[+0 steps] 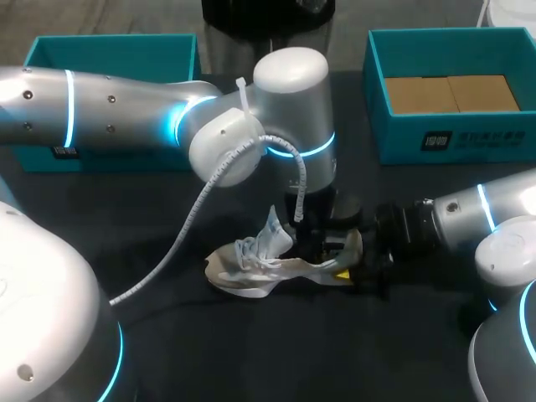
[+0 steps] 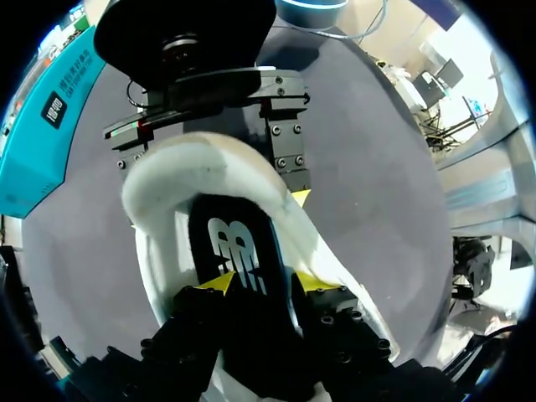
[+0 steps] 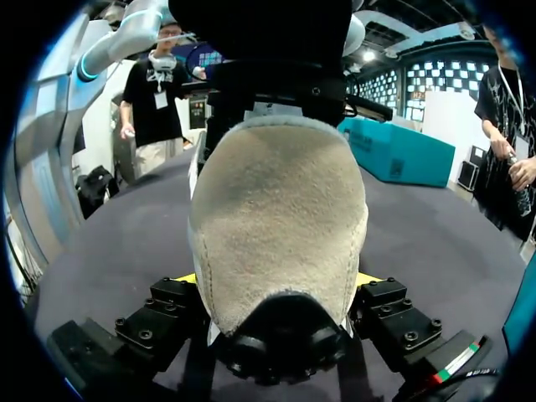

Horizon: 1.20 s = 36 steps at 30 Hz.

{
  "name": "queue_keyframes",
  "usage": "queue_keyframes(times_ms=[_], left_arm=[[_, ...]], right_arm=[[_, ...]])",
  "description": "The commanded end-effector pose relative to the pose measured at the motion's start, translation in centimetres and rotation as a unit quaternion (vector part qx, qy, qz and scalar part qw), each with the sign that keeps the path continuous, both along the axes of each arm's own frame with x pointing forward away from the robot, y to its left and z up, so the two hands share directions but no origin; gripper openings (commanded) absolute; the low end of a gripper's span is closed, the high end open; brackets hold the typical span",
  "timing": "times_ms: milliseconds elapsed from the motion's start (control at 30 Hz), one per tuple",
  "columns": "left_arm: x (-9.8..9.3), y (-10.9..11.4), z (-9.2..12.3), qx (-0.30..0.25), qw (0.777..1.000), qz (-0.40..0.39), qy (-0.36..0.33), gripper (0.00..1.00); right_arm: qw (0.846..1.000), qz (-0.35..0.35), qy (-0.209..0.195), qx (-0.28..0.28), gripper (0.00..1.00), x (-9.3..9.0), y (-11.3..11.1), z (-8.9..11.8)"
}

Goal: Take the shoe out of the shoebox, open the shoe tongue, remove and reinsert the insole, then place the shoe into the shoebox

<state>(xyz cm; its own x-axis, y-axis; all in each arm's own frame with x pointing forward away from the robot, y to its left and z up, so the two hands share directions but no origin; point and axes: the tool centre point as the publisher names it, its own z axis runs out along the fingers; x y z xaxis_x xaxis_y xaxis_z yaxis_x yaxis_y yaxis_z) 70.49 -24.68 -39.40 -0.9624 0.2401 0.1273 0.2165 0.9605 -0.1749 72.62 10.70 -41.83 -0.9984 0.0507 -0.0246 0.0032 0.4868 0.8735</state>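
Observation:
A light grey shoe point(image 1: 268, 264) lies on its sole mid-table, laces and tongue pulled up toward the toe. My left gripper point(image 1: 314, 239) hangs over the shoe's opening, pointing down into it. In the left wrist view its fingers stand apart, open point(image 2: 264, 285), with the black insole point(image 2: 239, 251) lying flat inside the shoe point(image 2: 159, 193) between them. My right gripper point(image 1: 356, 264) comes in from the right at table height. It is shut on the heel point(image 3: 280, 234), with yellow tips pressed against both sides point(image 3: 278, 280).
A teal shoebox point(image 1: 456, 138) with brown cardboard inside stands at the back right. A second teal box point(image 1: 113, 38) stands at the back left, partly behind my left arm. A white cable runs from the left wrist down over the dark tabletop.

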Motion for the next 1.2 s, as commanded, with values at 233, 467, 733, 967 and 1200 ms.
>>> queue_keyframes(times_ms=[233, 467, 733, 967, 1200], left_arm=[[0.5, 0.3, -1.9, -0.005, 0.999, 0.002, -0.041, 0.36], [1.0, 0.6, -2.7, -0.003, 0.999, 0.006, -0.053, 0.02], [1.5, 1.0, -2.1, -0.004, 0.998, 0.009, -0.062, 0.00], [1.8, 1.4, -0.8, -0.014, 0.998, 0.009, -0.068, 0.00], [1.5, 1.6, 0.4, -0.028, 0.997, 0.007, -0.065, 0.00]], right_arm=[[1.000, -0.001, 0.000, -0.001, 0.00, 0.2, 0.1, 0.1], [1.000, -0.001, 0.000, -0.001, 0.00, 0.2, 0.1, 0.1], [1.000, -0.001, 0.000, -0.001, 0.00, 0.2, 0.1, 0.1], [1.000, -0.001, 0.000, -0.001, 0.00, 0.2, 0.1, 0.1], [1.000, -0.001, 0.000, -0.001, 0.00, 0.2, 0.1, 0.1]])
